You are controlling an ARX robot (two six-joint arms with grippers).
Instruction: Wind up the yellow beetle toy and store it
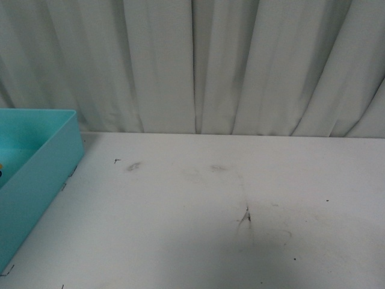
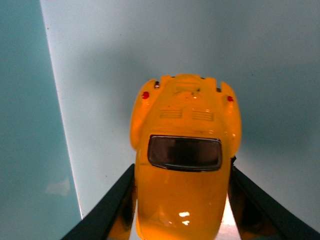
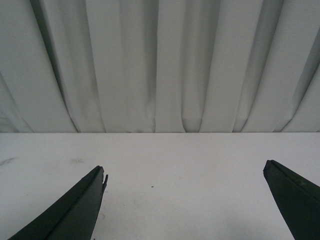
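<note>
Presently the left claw (image 2: 182, 167) is gripping the yellow beetle toy (image 2: 184, 115), its two dark fingers (image 2: 107, 212) pressing against the car's flanks, one on each side of the roof. The left wrist view is looking along the toy from the roof toward the tail. The dark rear window, the vent slats and both small red tail lights are showing, and the glossy paint is catching a highlight on the roof. Behind the toy, the pale floor of the teal bin (image 2: 22, 130) is meeting the bin's darker wall along a straight seam, so the toy is sitting inside the bin. Whether its wheels are touching the floor cannot be told, as they are hidden. In the front view the bin (image 1: 42, 162) is standing at the left edge of the white worktop (image 1: 210, 235), partly cut off by the frame, and neither arm is showing. The worktop is carrying several grey scuffs and a dark mark near its middle. A white pleated curtain (image 1: 198, 60) is hanging behind the worktop's far edge. The right claw (image 3: 184, 167) is standing wide open and holding nothing, its fingers (image 3: 75, 212) pointing across the worktop toward the curtain.
</note>
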